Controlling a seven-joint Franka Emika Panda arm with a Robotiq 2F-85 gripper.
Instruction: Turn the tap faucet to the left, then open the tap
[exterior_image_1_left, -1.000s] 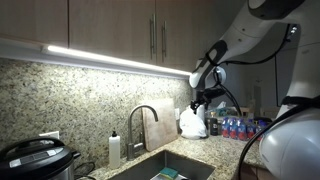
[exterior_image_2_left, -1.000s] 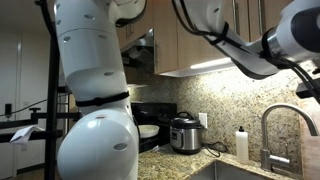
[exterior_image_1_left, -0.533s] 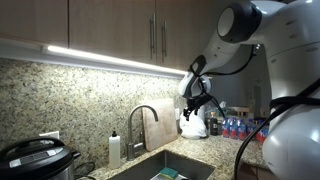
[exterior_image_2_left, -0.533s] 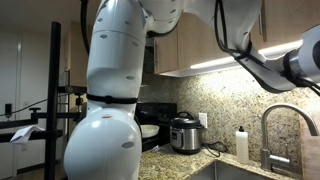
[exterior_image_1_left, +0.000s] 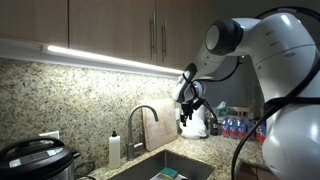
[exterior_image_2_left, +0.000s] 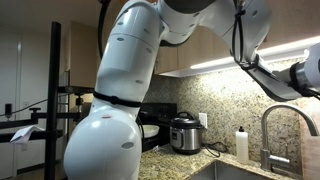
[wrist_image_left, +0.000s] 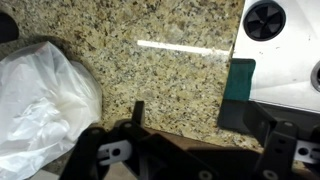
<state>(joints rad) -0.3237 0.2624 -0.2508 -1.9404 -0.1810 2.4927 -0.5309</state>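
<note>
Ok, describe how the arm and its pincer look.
The arm is glossy white, built of fat rounded segments with dark bands at the joints. A black cable loops alongside it. The pincer is black; the wrist view shows pale grey plates with small holes on its body.

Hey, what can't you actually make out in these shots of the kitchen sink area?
- Gripper: too small and dark in an exterior view to tell whether it is open or shut. In the wrist view the bottom edge cuts off its fingers.
- Tap faucet: its handle is too small to make out. In an exterior view the right edge cuts off the spout tip.
- Sink: the bottom edge cuts off the basin.
</note>
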